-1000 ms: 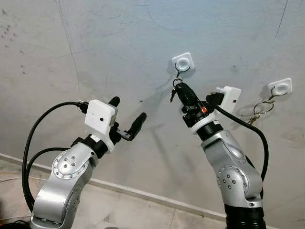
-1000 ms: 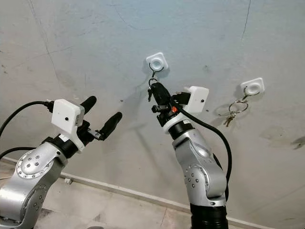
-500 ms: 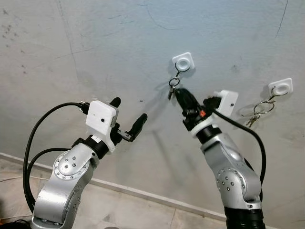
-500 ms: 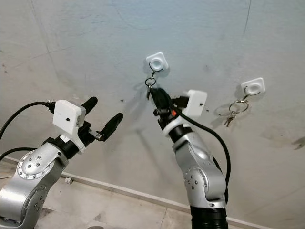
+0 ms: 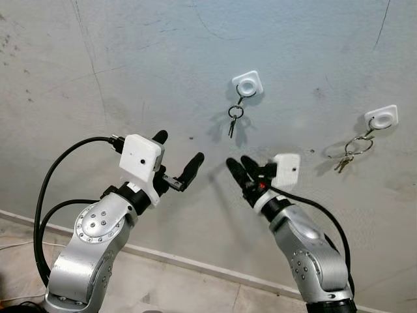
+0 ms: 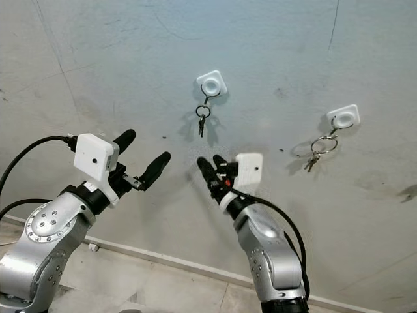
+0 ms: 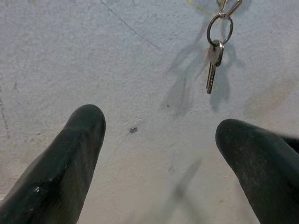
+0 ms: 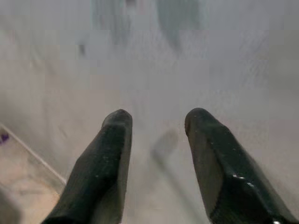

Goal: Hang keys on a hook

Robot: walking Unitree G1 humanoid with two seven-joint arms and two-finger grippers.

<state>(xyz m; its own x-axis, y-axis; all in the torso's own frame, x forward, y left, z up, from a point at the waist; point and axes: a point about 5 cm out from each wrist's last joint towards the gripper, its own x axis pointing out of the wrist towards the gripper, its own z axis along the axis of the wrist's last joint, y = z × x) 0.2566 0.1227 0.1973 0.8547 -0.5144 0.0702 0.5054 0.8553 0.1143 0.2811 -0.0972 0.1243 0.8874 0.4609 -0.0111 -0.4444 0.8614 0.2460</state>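
A small key on a ring (image 5: pixel 233 120) hangs from the white wall hook (image 5: pixel 248 84), and the left wrist view shows it too as the key (image 7: pixel 213 69). My right gripper (image 5: pixel 240 167) is open and empty, well below the key and a little away from the wall; its fingers (image 8: pixel 112 158) point at bare wall. My left gripper (image 5: pixel 177 155) is open and empty, raised to the left of the hook a little higher than the right one.
A second white hook (image 5: pixel 382 117) further right carries another bunch of keys on a ring (image 5: pixel 349 154). The wall is grey, marked concrete. A pale baseboard (image 5: pixel 189 264) runs along the floor below. Black cables (image 5: pixel 49 189) loop from both wrists.
My right gripper has let go of the key, opened and dropped down and back from the hook. The key now hangs free. The left arm has hardly moved.
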